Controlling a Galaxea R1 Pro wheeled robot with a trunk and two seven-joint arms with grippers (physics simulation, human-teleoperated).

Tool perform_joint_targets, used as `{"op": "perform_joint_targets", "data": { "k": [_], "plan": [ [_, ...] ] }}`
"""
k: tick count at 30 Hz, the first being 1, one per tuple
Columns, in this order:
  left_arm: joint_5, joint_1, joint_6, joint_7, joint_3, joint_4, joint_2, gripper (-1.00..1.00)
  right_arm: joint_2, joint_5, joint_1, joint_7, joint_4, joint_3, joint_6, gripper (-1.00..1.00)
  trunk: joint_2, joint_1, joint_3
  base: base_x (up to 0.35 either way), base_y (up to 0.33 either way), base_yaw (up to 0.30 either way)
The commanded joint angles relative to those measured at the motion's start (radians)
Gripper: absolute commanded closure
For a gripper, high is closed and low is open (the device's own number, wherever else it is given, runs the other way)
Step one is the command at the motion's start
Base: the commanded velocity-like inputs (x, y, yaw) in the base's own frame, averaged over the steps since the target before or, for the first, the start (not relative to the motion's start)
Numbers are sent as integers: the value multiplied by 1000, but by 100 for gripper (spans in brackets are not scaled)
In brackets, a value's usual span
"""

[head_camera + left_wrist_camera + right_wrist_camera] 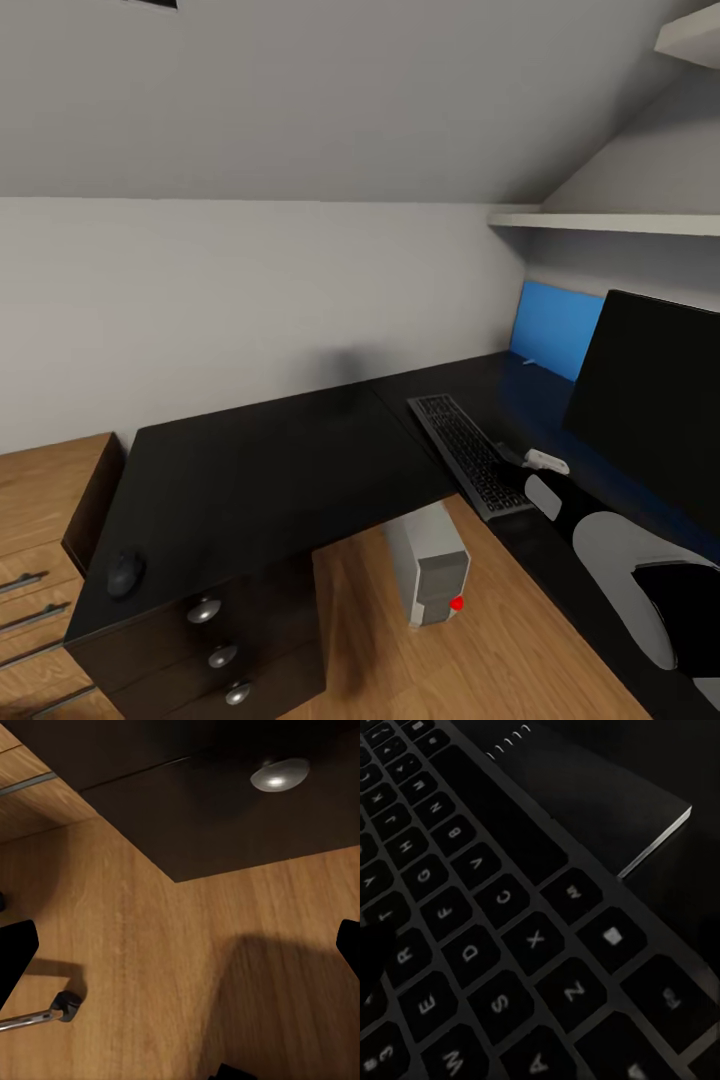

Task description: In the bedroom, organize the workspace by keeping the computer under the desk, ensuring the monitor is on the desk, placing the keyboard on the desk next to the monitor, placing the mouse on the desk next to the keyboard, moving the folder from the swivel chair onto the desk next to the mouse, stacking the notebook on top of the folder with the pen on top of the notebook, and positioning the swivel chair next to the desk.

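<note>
- Right of middle in the head view, the slim black keyboard (468,453) lies flat on the glossy black counter (270,470), beside the wide black monitor (650,400).
- It looks light, stiff and smooth; take it by a long edge.
- Right end effector (546,462) is just over it; I cannot tell its grip.
- Left end effector (180,945) is wide apart, holding nothing.
- Small black mouse (126,573) sits lower left.
</note>
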Motion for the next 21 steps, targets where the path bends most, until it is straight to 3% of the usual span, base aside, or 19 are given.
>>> {"op": "perform_joint_targets", "data": {
  "k": [1, 21],
  "plan": [
    [10, -1, -7, 6, -8, 0, 1, -100, -1, -8, 0, -6, -3, 8, 6, -100, -1, 0, -1, 0, 0, 0],
    [11, -1, -8, 5, -4, 0, 4, -100, -2, -8, 0, -5, -4, 9, 6, -100, -1, 0, -1, 0, -2, 0]
  ]
}}
